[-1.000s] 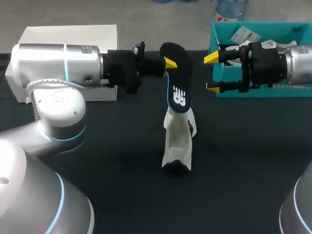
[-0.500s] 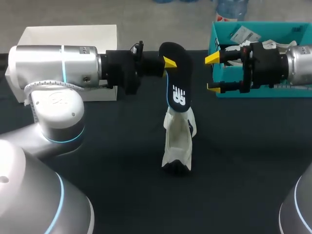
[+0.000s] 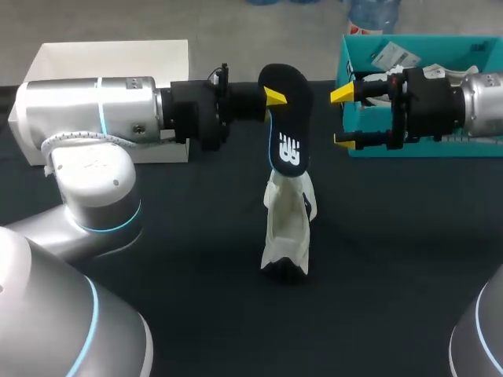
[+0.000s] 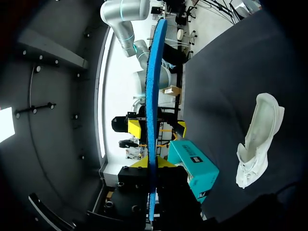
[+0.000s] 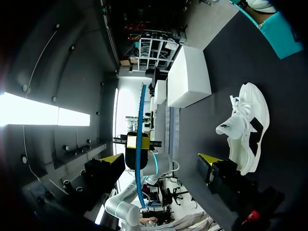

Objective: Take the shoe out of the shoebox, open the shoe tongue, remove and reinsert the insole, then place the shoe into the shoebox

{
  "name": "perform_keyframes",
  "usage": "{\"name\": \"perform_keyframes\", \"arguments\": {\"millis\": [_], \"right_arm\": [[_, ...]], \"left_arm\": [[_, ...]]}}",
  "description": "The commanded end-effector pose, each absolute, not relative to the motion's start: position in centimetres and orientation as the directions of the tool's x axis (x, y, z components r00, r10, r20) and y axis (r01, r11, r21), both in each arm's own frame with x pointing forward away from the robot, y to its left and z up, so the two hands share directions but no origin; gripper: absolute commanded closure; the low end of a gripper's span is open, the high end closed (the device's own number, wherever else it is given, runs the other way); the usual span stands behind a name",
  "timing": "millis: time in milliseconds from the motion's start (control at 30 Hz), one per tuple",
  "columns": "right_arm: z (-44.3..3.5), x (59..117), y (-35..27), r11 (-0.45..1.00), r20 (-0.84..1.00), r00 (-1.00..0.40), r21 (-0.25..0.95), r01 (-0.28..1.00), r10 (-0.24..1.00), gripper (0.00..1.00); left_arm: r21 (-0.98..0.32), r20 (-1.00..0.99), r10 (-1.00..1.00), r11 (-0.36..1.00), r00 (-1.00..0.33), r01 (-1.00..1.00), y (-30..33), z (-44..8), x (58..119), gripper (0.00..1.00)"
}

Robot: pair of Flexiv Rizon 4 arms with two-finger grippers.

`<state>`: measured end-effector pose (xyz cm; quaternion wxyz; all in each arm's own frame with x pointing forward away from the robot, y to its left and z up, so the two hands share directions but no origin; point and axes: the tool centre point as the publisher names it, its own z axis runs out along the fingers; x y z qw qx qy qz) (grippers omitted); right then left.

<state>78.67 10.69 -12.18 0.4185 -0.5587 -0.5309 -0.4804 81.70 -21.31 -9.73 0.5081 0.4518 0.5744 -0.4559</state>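
My left gripper (image 3: 275, 97) is shut on the far end of a black insole (image 3: 287, 133) with a white logo, which is held level in the air. Its near tip sits above a white shoe (image 3: 287, 228) lying on the dark table. In the left wrist view the insole (image 4: 153, 110) shows edge-on, blue, between my own fingers (image 4: 151, 166), with the shoe (image 4: 257, 139) off to one side. My right gripper (image 3: 343, 118) stands open just right of the insole, nothing between its fingers. From the right wrist, the insole (image 5: 139, 144) is ahead of the open gripper (image 5: 160, 159).
The teal shoebox (image 3: 440, 39) stands at the back right, behind my right gripper, with paper inside. A white box (image 3: 110, 59) sits at the back left behind my left arm. Dark cloth covers the table around the shoe.
My left gripper has nudged the insole slightly to the right and upward. The right gripper and the shoe have stayed where they were.
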Motion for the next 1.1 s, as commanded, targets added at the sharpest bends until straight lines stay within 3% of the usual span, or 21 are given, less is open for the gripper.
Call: {"name": "perform_keyframes", "arguments": {"millis": [33, 633, 1100], "right_arm": [[-12.2, 78.6, 10.7, -0.087, 0.981, -0.024, 0.042, 0.995, 0.193, 0.0], [-12.2, 78.6, 10.7, -0.087, 0.981, -0.024, 0.042, 0.995, 0.193, 0.0], [-11.8, 75.0, 7.3, -0.204, 0.948, 0.024, 0.043, 0.978, 0.316, 0.0]], "left_arm": [[-0.064, -0.997, 0.034, 0.17, -0.071, 0.983, -21.4, -9.6, 81.5, 1.0], [-0.04, -0.998, 0.038, 0.164, -0.047, 0.986, -21.4, -9.4, 81.3, 1.0], [-0.16, -0.985, 0.042, 0.137, -0.168, 0.977, -20.9, -9.6, 79.8, 1.0]]}}
